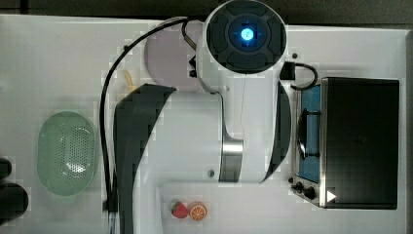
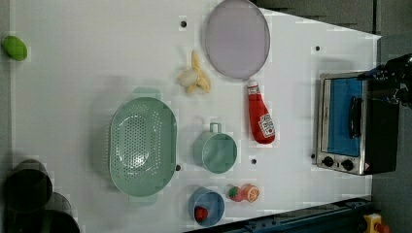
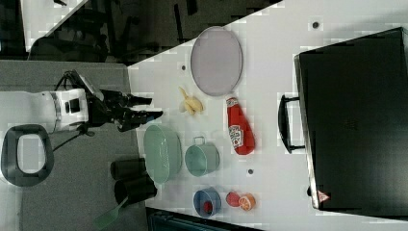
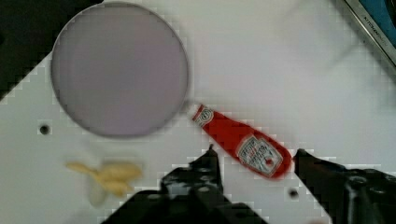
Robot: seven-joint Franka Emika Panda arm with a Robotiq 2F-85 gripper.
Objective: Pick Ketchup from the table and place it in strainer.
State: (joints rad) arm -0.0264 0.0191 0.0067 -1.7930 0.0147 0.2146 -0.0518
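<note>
While the black hand [image 4: 254, 161] hangs open above it, the small red plastic ketchup bottle [image 4: 240, 145], lying flat on the white table [image 4: 289, 74], may roll from a skewed pinch.

In the top view the arm [image 1: 195, 131] hides the ketchup.

White table [image 2: 97, 73], grey floor [image 3: 72, 192]

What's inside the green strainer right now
Nothing lies in the strainer; its holed bottom is bare in the left view. The ketchup still lies on the table. The right view hides part of its inside.
</note>
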